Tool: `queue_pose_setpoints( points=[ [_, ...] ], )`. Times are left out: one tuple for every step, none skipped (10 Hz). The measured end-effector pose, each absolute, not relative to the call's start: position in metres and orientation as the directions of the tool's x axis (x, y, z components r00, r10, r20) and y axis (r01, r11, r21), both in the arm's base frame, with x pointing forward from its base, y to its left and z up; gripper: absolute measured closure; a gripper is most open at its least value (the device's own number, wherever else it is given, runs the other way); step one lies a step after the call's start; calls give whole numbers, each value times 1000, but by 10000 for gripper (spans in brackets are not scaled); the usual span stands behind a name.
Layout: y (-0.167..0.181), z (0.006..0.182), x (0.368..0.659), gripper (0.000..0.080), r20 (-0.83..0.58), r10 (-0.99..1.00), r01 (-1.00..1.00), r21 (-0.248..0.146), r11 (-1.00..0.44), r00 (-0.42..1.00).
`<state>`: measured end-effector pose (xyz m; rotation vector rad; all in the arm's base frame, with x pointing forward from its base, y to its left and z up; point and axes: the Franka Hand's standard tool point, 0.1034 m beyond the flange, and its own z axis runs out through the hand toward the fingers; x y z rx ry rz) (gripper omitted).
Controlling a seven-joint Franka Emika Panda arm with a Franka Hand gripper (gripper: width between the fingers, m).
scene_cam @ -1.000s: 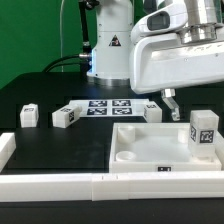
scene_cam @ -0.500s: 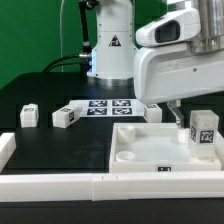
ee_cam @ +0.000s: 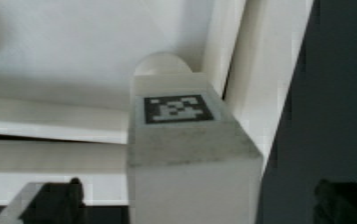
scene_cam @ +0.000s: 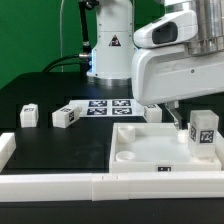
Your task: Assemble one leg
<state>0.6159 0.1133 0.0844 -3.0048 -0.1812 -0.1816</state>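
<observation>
A leg stands upright on the exterior view's right part of the large white panel, tag facing the camera. My gripper hangs just beside it, mostly hidden behind the arm's white body. In the wrist view the same leg with its tag lies between my two dark fingertips. The gripper is open, with gaps on both sides of the leg. Three more legs lie on the black table: one, one and one.
The marker board lies behind the loose legs. A white rail runs along the front edge, with a raised end at the exterior view's left. The robot base stands at the back.
The arm has moved toward the exterior view's right and lower, bringing the gripper next to the upright leg. Since half a second ago it has hardly moved.
</observation>
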Motion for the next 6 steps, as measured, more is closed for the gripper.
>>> queue_pose_setpoints(
  points=[
    [111, 81, 615, 151, 115, 72, 86, -120, -989, 991],
    [108, 78, 613, 151, 117, 66, 80, -117, -990, 991],
    [108, 77, 612, 151, 116, 64, 77, -117, -990, 991],
    [108, 77, 612, 151, 115, 64, 78, -117, -990, 991],
    [109, 76, 612, 151, 115, 66, 79, -117, -990, 991],
    [112, 76, 611, 151, 112, 71, 85, -119, -989, 991]
  ],
)
